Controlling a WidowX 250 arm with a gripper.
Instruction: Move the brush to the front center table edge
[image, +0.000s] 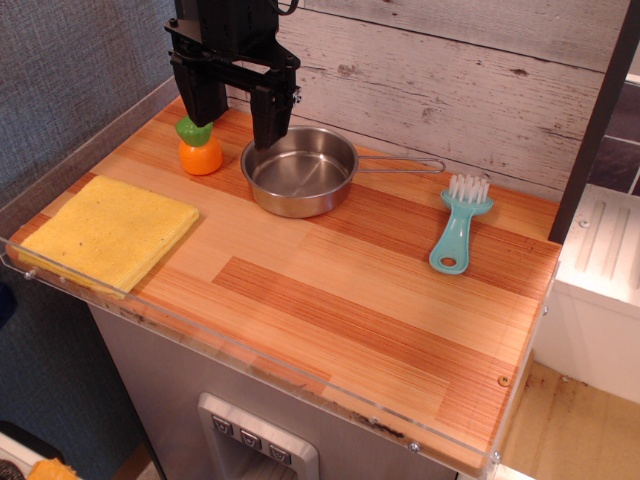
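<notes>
Brush (458, 227) sits at the table's far right, well apart from the gripper (233, 110), whose jaws hang apart over by the pan (300, 170). Prob light, stiff plastic, bit slick; grab mid-handle imo, not the bristles.

You have bare tabletop from the brush (458, 226) to the front edge (300, 385); the pan (300, 170) sits behind.

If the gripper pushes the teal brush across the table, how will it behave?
The brush looks like thin moulded plastic, so probably light and stiff. It lies flat, so it should slide rather than roll, though it may pivot if pushed off-centre. The white bristles would likely bend.
</notes>
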